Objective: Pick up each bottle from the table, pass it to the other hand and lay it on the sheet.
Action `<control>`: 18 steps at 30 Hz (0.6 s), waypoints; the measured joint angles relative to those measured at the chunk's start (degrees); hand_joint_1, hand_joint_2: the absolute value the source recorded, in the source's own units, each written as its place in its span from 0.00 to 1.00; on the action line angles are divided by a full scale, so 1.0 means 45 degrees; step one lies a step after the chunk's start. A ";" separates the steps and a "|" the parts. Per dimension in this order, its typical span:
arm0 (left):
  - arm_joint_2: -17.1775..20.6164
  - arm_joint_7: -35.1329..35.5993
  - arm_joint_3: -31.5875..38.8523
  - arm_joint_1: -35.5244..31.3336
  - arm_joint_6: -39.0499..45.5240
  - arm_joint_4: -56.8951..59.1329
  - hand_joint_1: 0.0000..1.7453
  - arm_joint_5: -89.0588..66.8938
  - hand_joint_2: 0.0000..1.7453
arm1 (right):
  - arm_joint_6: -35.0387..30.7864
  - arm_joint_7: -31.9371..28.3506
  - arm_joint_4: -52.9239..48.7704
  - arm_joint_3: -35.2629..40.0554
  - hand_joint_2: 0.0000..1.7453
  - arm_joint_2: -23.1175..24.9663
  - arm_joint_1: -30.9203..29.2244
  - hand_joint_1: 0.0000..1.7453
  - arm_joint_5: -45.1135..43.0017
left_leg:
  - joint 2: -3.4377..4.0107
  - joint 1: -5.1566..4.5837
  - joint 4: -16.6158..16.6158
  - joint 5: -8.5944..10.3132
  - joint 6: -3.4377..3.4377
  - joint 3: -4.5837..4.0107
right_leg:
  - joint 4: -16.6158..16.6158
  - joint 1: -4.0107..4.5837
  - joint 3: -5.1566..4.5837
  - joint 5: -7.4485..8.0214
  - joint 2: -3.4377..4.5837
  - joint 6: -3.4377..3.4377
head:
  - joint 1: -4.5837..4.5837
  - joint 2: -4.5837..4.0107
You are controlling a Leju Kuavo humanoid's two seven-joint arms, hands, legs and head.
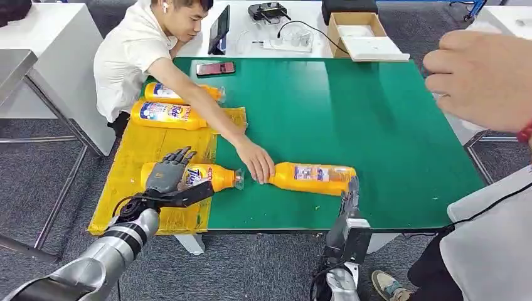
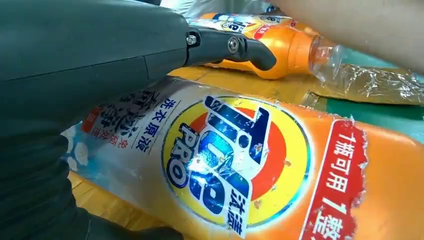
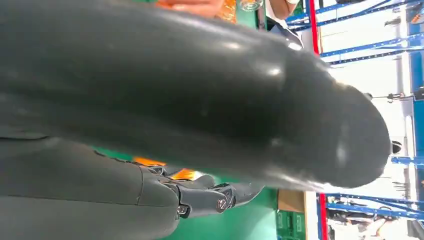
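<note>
The left hand (image 1: 168,172) is reaching in from the near left and lying over a bottle (image 1: 207,175) that rests on its side on the yellow sheet (image 1: 135,150), its fingers stretched out past it toward the far side. In the left wrist view the label is in full view and one finger (image 2: 235,47) is arching over the bottle (image 2: 260,165), but the grip is not closed around it. The right hand (image 1: 349,197) is held about level at the near edge of the green table (image 1: 376,125), fingers pointing forward, just beside another bottle (image 1: 313,177) lying on the table; I cannot tell if its fingers are apart or together. A person's hand (image 1: 256,162) is touching that bottle's neck. Two more bottles (image 1: 166,114) are lying at the far end of the sheet.
</note>
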 measured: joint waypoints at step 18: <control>0.0632 -0.1593 -0.0010 0.3129 0.1306 -0.6140 0.00 0.3852 1.00 | -0.0024 0.0000 0.0092 -0.0136 0.00 -0.0112 0.0152 0.00 0.0121 | 0.0018 0.0003 0.0002 0.0000 0.0000 -0.0102 | 0.0002 0.0002 -0.0117 0.0001 0.0006 0.0000 | 0.0000 0.0000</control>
